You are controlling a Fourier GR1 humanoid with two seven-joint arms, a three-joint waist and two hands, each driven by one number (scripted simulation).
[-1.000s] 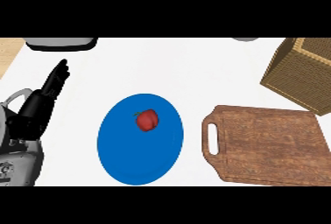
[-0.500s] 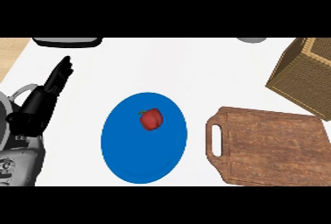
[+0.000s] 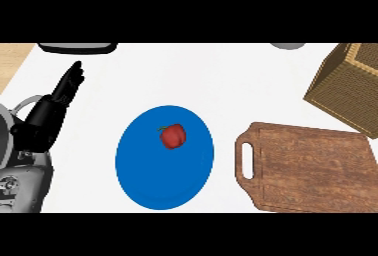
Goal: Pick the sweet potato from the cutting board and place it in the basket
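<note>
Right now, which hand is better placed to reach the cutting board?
Probably right: cutting board and basket sit on the right side. The left hand rests open at far left, blue plate between. The right hand isn't in view.

White counter (image 3: 221, 75), wooden edge (image 3: 15, 57) far-left

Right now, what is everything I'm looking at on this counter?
Round blue plate: one, blue, left of centre.
Red bell pepper: one, red with green stem, on the plate's upper part.
Brown wooden cutting board: one, brown, at right, nothing on its visible part.
Woven wicker basket: one, tan, upper right, partly cut off.
Dark tray-like object: one, top left edge.
Grey round object: one, top edge.
White counter: one.
Left hand: one, black, left edge, fingers straight, resting.
</note>
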